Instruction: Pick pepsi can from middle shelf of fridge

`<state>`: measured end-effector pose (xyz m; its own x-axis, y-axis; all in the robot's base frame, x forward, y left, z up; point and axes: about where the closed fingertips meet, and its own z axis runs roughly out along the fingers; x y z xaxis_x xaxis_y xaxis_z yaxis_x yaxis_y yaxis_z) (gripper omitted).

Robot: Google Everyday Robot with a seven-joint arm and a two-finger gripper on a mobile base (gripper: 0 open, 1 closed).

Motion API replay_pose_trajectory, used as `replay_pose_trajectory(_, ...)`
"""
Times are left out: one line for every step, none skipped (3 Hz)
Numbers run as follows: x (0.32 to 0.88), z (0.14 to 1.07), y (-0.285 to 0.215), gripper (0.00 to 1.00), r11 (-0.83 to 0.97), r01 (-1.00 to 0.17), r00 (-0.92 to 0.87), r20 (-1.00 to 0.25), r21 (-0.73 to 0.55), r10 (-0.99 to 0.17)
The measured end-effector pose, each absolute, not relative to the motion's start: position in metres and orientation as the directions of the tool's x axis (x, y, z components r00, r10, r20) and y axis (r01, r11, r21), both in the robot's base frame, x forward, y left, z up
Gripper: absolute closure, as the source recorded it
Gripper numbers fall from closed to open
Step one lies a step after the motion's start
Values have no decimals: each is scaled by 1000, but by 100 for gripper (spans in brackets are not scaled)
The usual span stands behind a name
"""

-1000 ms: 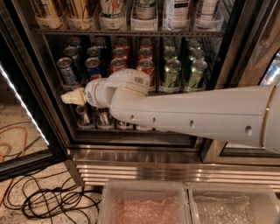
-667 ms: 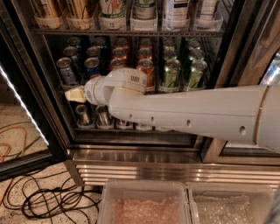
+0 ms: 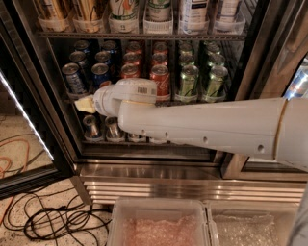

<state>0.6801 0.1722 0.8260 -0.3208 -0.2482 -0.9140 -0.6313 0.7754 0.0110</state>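
The fridge (image 3: 159, 185) stands open in front of me, with a dark interior. Its middle shelf (image 3: 195, 102) holds rows of blue, red and green cans. The pepsi can (image 3: 100, 73), deep blue, stands in the second column from the left, beside a paler silver-blue can (image 3: 72, 78). My white arm reaches in from the right across the shelf's front. My gripper (image 3: 85, 104) is at the front rail, just below and left of the pepsi can and not around it. The wrist hides the can's lower part.
Red Coca-Cola cans (image 3: 160, 79) and green cans (image 3: 188, 80) fill the shelf to the right. Tall bottles (image 3: 124, 10) stand above, small cans (image 3: 91, 128) below. The open glass door (image 3: 24, 115) is at left. Cables (image 3: 53, 221) lie on the floor. Two clear bins (image 3: 159, 226) sit below.
The gripper has edged slightly to the right along the front of the middle shelf. The cans have not moved.
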Motion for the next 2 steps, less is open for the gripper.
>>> replay_pose_trajectory(679, 813, 168, 16, 789, -615, -335, -906, 3, -258)
replay_pose_trajectory(683, 815, 164, 16, 800, -600, -327, -909, -13, -259)
